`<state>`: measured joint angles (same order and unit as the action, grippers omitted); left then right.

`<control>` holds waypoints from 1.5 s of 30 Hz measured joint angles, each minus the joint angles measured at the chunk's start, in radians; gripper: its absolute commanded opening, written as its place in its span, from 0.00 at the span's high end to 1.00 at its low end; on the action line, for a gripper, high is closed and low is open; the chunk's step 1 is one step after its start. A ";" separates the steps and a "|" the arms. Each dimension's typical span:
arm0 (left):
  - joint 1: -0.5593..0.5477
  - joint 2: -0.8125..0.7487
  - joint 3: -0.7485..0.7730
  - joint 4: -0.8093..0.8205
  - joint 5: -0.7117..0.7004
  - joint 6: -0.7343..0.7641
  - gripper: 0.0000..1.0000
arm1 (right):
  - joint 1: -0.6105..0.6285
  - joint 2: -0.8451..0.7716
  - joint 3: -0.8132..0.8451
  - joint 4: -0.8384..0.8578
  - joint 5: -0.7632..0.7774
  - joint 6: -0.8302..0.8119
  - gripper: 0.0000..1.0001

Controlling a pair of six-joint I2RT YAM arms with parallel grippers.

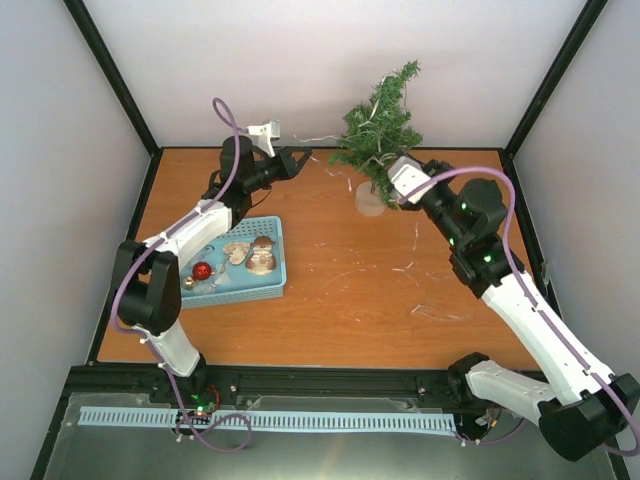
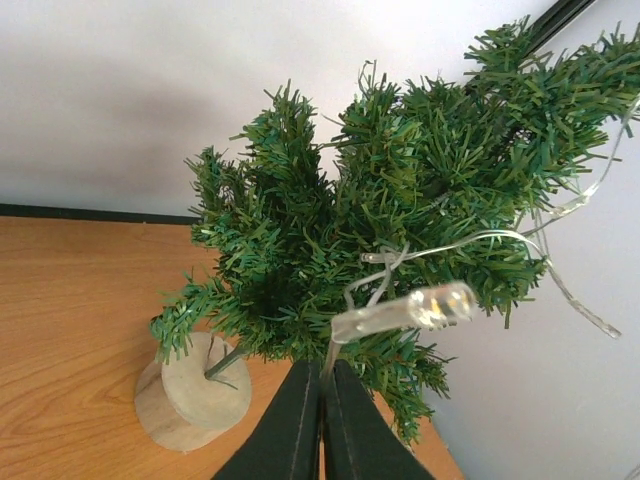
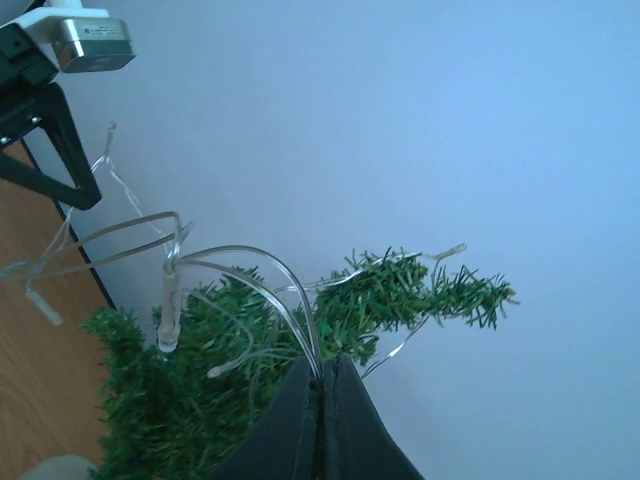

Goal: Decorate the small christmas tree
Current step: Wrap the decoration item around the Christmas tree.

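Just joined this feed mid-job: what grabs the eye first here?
The small christmas tree sits at the table's far edge, a clear light string looped through its branches. The left gripper and right gripper are each shut on that string close to it. A blue tray of ornaments lies by the left arm.

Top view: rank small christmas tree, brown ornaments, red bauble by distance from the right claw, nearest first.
1. small christmas tree, far side: the right claw, shut on the light string, is at its branches.
2. brown ornaments, right half of the blue tray, left of centre.
3. red bauble, tray's left half, farthest.
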<state>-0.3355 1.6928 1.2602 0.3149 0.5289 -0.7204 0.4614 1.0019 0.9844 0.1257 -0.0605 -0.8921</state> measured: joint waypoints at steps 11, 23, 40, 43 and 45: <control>0.002 0.021 0.024 -0.017 0.021 0.095 0.54 | -0.003 0.260 0.370 -0.277 -0.013 -0.031 0.97; 0.003 -0.177 -0.192 -0.003 0.100 0.236 0.38 | -0.003 0.331 0.504 -0.375 -0.103 -0.005 0.97; -0.087 -0.216 -0.235 0.114 0.220 0.768 0.47 | -0.003 0.347 0.580 -0.425 -0.169 0.051 0.97; -0.088 -0.174 -0.201 0.141 0.208 0.817 0.48 | -0.003 0.347 0.602 -0.425 -0.184 0.063 0.97; -0.088 -0.146 -0.190 0.168 0.208 0.837 0.47 | -0.003 0.347 0.611 -0.427 -0.191 0.069 0.97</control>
<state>-0.4232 1.5471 1.0698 0.4831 0.7372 0.1162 0.4587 1.3491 1.5955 -0.3016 -0.2516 -0.8227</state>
